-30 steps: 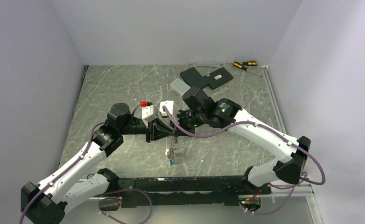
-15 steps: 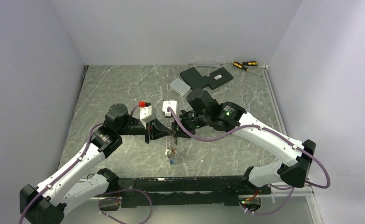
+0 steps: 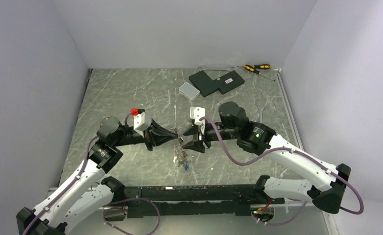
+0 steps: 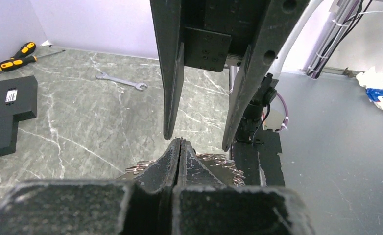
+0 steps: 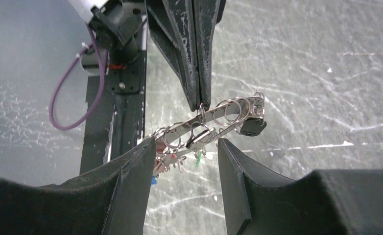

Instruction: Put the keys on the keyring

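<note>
Left pincer (image 5: 200,101) is pinched tight on the flat silver metal keyring (image 5: 228,113) over the grey marbled desk (image 5: 302,73). In the right wrist view the ring slants from lower left to upper right, with tiny coloured-head keys (image 5: 199,159) dangling underneath. Right pincer (image 5: 185,147) is spread apart by its lower end, and the left wrist view only catches slivers of ring.

**Soft, even light; blur only close to the lenses**

The overhead view is bright and evenly lit, with faint shadows and a dull sheen on the table (image 3: 131,93). In the wrist views, the left gripper (image 4: 179,143) and the right gripper (image 5: 184,147) go soft along the bottom edge. The keyring (image 5: 210,116) glints and stays sharp.
</note>
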